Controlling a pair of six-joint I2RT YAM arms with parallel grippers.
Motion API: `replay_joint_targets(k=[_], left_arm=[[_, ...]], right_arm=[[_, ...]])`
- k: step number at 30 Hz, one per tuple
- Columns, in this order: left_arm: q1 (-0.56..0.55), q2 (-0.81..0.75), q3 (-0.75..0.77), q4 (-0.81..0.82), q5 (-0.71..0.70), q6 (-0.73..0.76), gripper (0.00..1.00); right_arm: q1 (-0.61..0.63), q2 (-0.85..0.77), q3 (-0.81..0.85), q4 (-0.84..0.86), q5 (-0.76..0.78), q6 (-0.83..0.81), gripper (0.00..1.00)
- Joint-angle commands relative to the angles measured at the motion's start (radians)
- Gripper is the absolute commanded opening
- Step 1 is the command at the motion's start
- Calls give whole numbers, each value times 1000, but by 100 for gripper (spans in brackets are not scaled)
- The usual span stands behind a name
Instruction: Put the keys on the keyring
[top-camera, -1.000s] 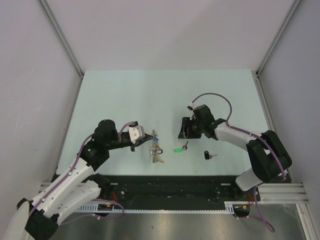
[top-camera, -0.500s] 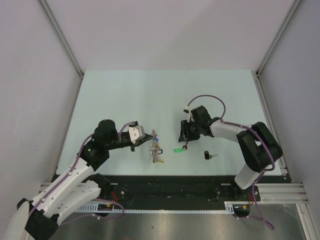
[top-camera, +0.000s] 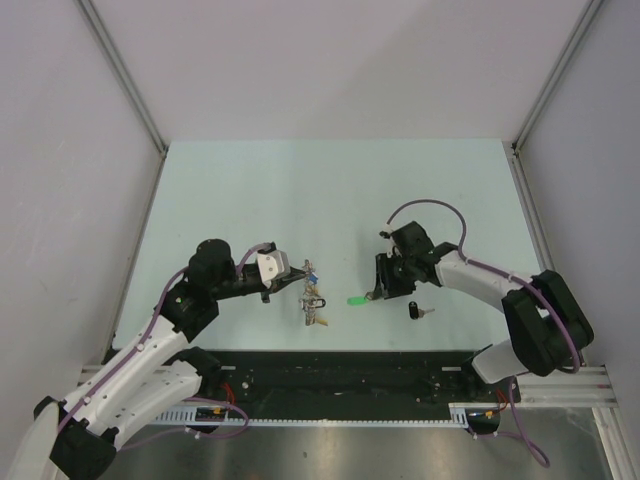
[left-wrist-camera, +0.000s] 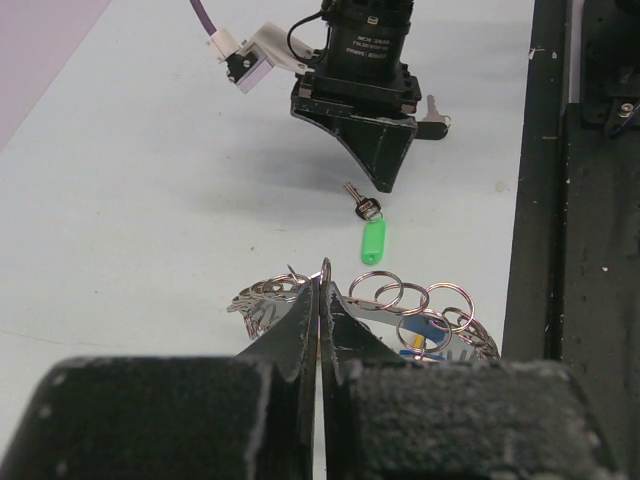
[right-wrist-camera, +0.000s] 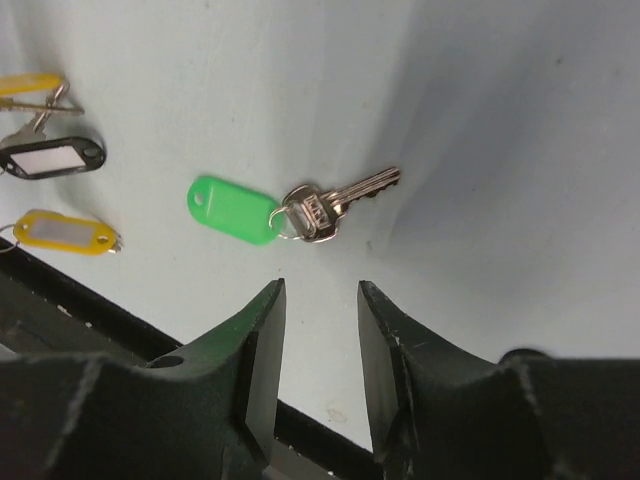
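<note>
The keyring (left-wrist-camera: 420, 312) hangs above the table, a grey metal ring edged with small wire loops. My left gripper (left-wrist-camera: 322, 290) is shut on one of its loops. In the top view the keyring (top-camera: 313, 300) sits just right of the left gripper (top-camera: 290, 284). A silver key with a green tag (right-wrist-camera: 232, 210) lies loose on the table (top-camera: 357, 299). My right gripper (right-wrist-camera: 322, 300) hangs just above it, open, with nothing between the fingers. Another key with a black head (top-camera: 415, 311) lies to its right.
Black (right-wrist-camera: 50, 157) and yellow (right-wrist-camera: 65, 232) tagged keys lie on the table in the right wrist view. The black rail (top-camera: 350, 365) of the arm bases runs along the near table edge, close in front of the keys.
The right gripper has shifted right and toward the near edge, settling over the green-tagged key, and its jaws have narrowed. The left gripper and keyring have not moved.
</note>
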Motion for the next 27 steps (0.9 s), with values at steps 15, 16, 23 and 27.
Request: replay_joint_targets(k=[15,16,23,27], left_arm=[[3,-20,19,35,8,0,1],[3,-22,19,35,9,0,0],[3,-22,18,39,11,-4,1],[3,-23,19,39,9,-3,0]], right_arm=[[-23,-329,-121,-283,367,285,37],[-34,-354,-143,-283,363,303,37],[-98,-514,-276,-240,346,440,34],[-138,-518,-325,-164,294,472,31]])
